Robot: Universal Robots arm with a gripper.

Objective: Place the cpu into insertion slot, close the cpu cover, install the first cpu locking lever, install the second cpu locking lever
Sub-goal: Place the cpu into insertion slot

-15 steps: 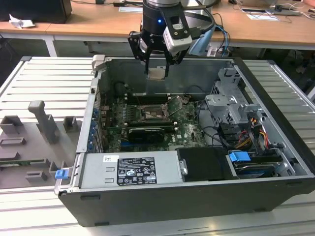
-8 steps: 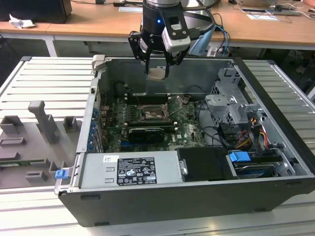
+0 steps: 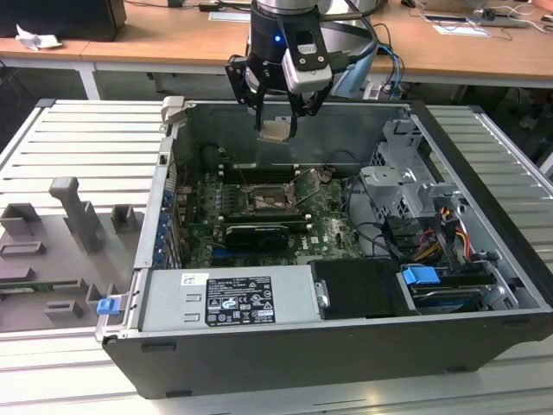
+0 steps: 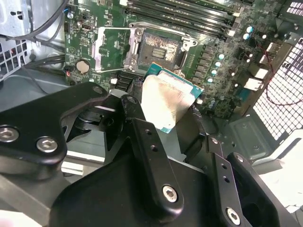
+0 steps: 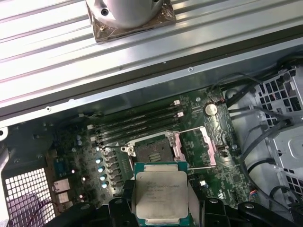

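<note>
The cpu (image 3: 276,131) hangs in the air, pinched by two opposite edges in the pincer (image 3: 276,123), whose fingers are pressed in on it. It sits level with the upper rim of the open computer case (image 3: 484,186), near the back wall.

The relation that counts is chip to socket. In the exterior view the insertion slot (image 3: 270,201) lies at about six o'clock from the pincer, well below it on the green board and apart from the chip. The way down between them looks free. The chip is near enough square that it has no long axis to speak of. In the first wrist view its edges run roughly parallel to the socket's black rim, perhaps a little skewed.

The cpu cover (image 5: 194,146) is swung open on its hinge and lies off the socket, at about two o'clock from it in the exterior view, so the dark square is bare. Thin wire levers (image 5: 189,166) cross beside the cover, and I cannot tell how they are seated. Memory sticks (image 3: 259,170) run along the socket's far side at twelve o'clock.

In the second wrist view the black finger links cover the chip's gripped edges, so the contact itself is hidden, as is its underside. The socket's pins are too fine to make out. The case rests on a ribbed metal desk (image 3: 78,130).
</note>
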